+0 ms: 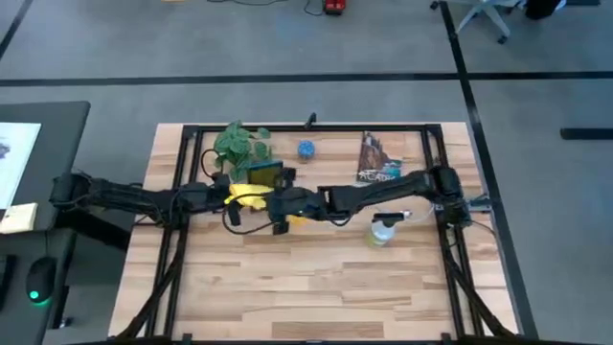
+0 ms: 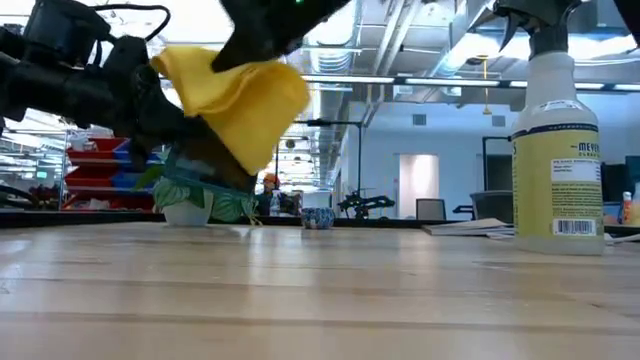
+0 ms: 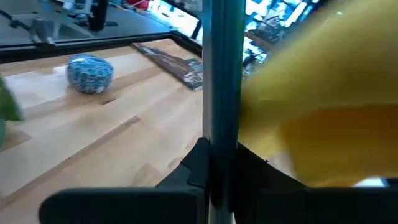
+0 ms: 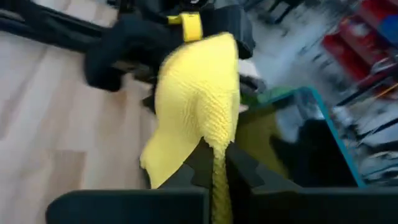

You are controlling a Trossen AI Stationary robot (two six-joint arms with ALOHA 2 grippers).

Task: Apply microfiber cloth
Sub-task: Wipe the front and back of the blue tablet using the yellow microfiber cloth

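High view: at frame centre, the right gripper and left gripper meet around the yellow microfiber cloth beside a teal-edged tablet.

Low view: the cloth hangs at upper left, lifted.

Wrist views: right fingers pinch the cloth; the left gripper clamps the tablet's edge, so wiping seems only beginning.

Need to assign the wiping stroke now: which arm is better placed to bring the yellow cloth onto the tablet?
Right, probably. The right gripper is shut on the microfiber cloth, lifted above the table. The left gripper is clamped on the tablet, holding it on edge, so it looks committed to steadying.
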